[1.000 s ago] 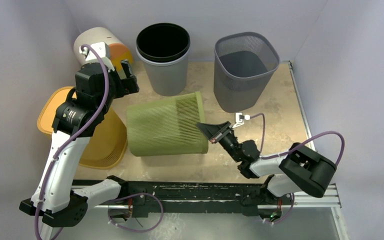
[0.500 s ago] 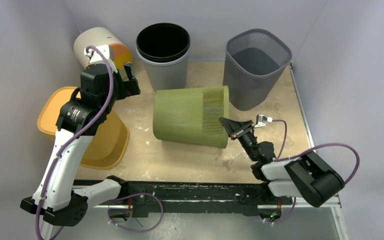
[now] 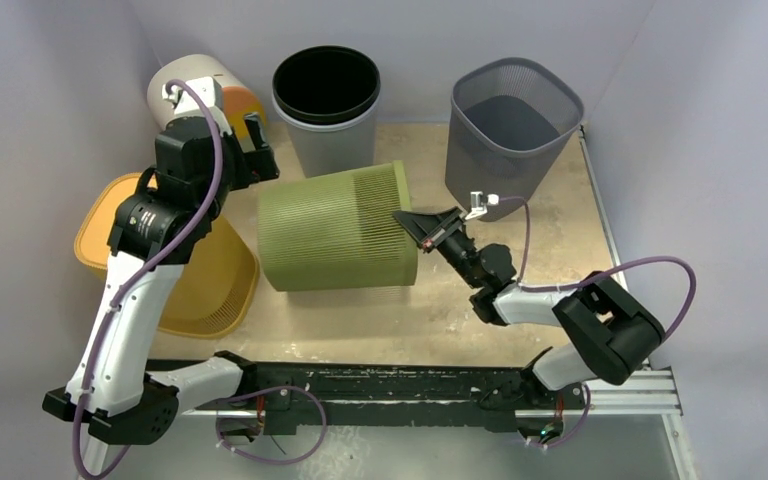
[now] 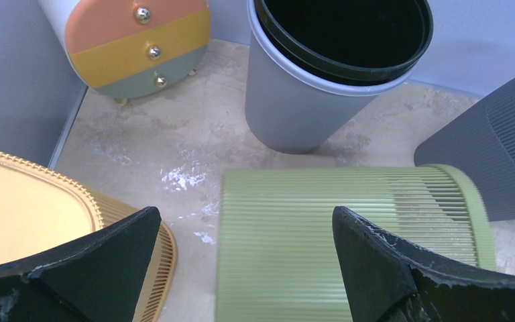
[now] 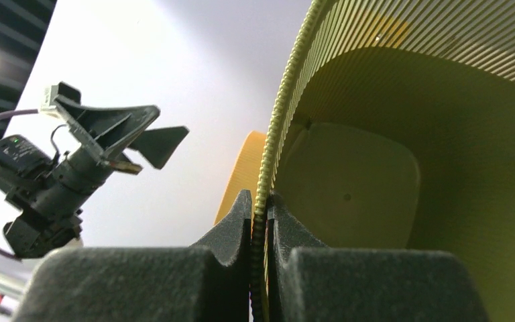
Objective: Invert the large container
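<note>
Bin: big green bin (image 3: 335, 240) is held on its side above the table (image 3: 410, 300) | Right gripper (image 3: 422, 225): pinching its rim | Left gripper (image 4: 245, 221): wide open above it | Tip: you lift the rim slowly, swing it over, hold tight.

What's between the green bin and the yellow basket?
Only bare table, with white scuffs, between green bin and yellow basket; the left wrist view shows it.
</note>
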`<state>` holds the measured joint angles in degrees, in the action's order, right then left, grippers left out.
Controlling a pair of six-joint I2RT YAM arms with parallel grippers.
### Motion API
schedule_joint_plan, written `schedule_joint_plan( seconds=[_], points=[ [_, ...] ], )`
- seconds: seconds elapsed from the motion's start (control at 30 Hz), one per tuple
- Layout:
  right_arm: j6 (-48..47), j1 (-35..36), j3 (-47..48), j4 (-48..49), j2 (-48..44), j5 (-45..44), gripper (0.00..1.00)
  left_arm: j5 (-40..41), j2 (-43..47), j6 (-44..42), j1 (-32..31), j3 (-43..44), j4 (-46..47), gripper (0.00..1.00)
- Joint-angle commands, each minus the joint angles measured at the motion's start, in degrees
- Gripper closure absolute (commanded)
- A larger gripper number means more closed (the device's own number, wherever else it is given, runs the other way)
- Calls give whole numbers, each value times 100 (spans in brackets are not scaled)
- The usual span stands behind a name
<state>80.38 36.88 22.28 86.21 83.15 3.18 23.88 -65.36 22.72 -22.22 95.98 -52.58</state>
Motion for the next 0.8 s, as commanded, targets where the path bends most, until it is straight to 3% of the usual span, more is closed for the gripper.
schedule_joint_plan(
  seconds=[0.0, 0.3, 0.63, 0.77],
  points=[
    [328, 231, 685, 3081, -192, -304, 100, 129, -80, -228, -14, 343, -15, 4],
    [1585, -152, -734, 3100, 485, -878, 100, 178, -108, -259, -19, -6, 142, 4],
    [1403, -1441, -2101, 3081, 119, -427, 100, 281, -11, -314, -14, -269, 212, 4],
    [1183, -1568, -2255, 3068, 403, -108, 100, 269, 96, -287, -18, -597, 352, 4]
  ],
)
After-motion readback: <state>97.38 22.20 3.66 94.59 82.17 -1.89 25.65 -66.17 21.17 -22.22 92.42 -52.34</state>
